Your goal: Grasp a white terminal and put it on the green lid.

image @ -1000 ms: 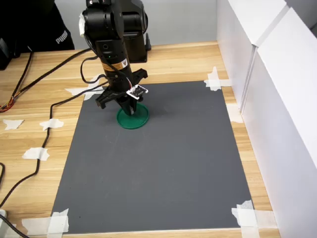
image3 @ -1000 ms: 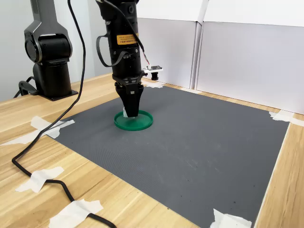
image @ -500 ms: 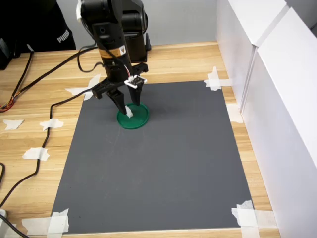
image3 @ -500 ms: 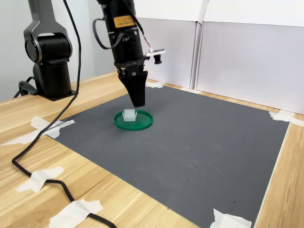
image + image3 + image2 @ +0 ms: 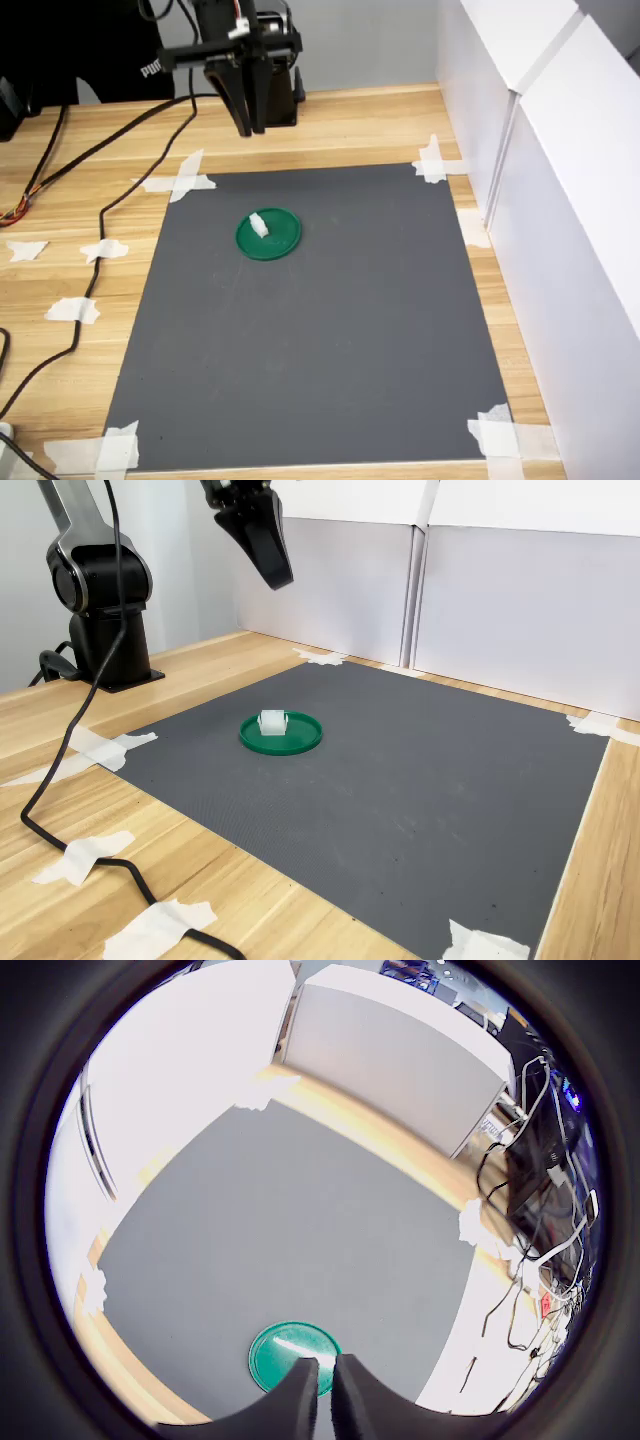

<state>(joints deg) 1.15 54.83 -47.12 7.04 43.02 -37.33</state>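
**Nearly done: the terminal sits on the lid**

Now the biggest thing I see is the wooden table (image 5: 350, 120), and on it lies a big grey mat (image 5: 330, 340) held down with bits of white tape (image 5: 185, 180) at its corners. White walls (image 5: 500, 610) stand along the first exterior view's right. Black cables (image 5: 90, 250) run over the wood on the first exterior view's left.

Next comes my arm. It is high above the back edge of the mat, well away from everything on it. My gripper (image 5: 250, 105) points down and holds nothing. In the wrist view its two fingers (image 5: 300, 1400) are close side by side with only a thin gap, so I call it closed and empty.

Then the lid (image 5: 281, 734). It lies flat on the mat, toward the back and toward the first exterior view's left.

Last and smallest is the terminal (image 5: 272, 721). It rests on the lid, a little off the middle, inside the rim. Nothing touches it. In the wrist view my fingers hide it, so I go by both exterior views.

So I think the job is done. The terminal is where it should be. I see no other terminal on the mat. All that may be left is to bring my arm to rest.
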